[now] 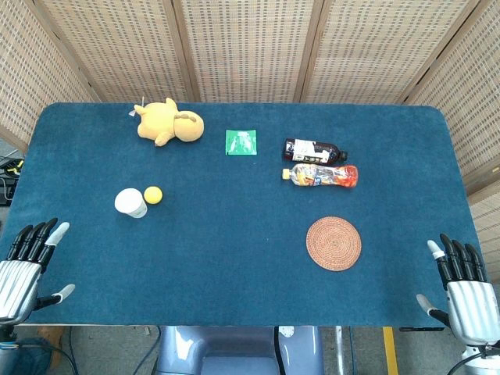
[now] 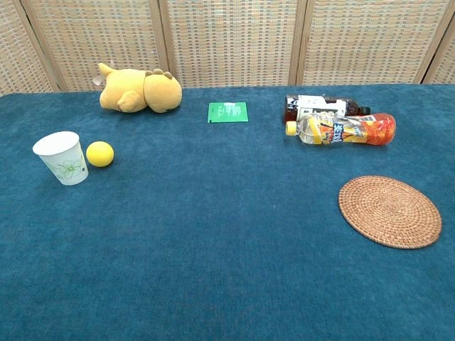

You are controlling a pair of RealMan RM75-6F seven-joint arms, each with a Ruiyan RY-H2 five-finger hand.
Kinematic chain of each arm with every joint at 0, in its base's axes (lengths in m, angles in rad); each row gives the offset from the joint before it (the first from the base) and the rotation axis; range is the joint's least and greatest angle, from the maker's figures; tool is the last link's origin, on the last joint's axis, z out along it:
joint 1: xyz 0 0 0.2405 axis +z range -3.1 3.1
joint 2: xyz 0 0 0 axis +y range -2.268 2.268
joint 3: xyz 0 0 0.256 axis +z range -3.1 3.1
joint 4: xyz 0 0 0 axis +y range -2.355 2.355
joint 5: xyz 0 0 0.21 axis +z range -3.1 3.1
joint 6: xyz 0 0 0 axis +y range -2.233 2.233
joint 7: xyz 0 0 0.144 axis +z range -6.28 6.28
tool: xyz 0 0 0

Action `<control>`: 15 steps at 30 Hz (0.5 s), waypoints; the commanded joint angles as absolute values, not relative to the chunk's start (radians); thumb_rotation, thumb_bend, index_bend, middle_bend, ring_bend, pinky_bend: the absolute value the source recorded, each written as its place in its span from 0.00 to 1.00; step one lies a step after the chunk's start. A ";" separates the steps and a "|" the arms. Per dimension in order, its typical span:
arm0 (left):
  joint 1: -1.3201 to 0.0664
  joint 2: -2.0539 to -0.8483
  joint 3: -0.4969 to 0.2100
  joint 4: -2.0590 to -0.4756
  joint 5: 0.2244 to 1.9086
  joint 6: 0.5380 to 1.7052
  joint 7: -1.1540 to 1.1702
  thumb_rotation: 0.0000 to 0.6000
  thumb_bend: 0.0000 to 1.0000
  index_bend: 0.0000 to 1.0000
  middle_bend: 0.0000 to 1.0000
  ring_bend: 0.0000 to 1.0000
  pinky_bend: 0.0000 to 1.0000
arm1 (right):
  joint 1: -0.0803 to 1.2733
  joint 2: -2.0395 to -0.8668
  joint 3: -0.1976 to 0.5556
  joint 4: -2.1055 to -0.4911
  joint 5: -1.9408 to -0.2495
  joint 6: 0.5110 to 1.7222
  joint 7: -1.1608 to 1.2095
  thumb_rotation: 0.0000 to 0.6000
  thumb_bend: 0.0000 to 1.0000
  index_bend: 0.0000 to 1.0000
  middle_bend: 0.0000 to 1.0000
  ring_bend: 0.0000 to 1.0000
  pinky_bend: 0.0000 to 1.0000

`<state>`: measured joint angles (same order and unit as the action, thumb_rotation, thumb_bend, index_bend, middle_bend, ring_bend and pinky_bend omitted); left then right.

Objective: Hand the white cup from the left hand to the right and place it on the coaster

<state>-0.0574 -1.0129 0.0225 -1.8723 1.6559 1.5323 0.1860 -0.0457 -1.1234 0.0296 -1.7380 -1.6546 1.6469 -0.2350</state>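
Observation:
The white cup (image 1: pixel 130 202) (image 2: pixel 62 158) stands upright on the blue table's left side, a faint green print on its wall. A round woven coaster (image 1: pixel 333 243) (image 2: pixel 389 211) lies flat on the right side with nothing on it. My left hand (image 1: pixel 25 266) hovers above the near left edge of the table, fingers spread and holding nothing, well short of the cup. At the near right edge my right hand (image 1: pixel 462 285) is likewise spread and empty, to the right of the coaster. Neither hand shows in the chest view.
A yellow ball (image 1: pixel 153 195) (image 2: pixel 99 153) sits just right of the cup. A yellow plush toy (image 1: pixel 170 123) (image 2: pixel 138 90), a green packet (image 1: pixel 241 142) (image 2: pixel 228 112) and two lying bottles (image 1: pixel 320 162) (image 2: pixel 340 121) line the far side. Wicker screens stand behind the table (image 1: pixel 234 258).

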 commanded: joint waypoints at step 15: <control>-0.208 -1.091 -0.082 -1.804 1.515 1.329 0.248 1.00 0.00 0.00 0.00 0.00 0.00 | -0.037 -1.124 0.032 -1.738 -1.629 1.617 -0.233 1.00 0.00 0.08 0.00 0.00 0.00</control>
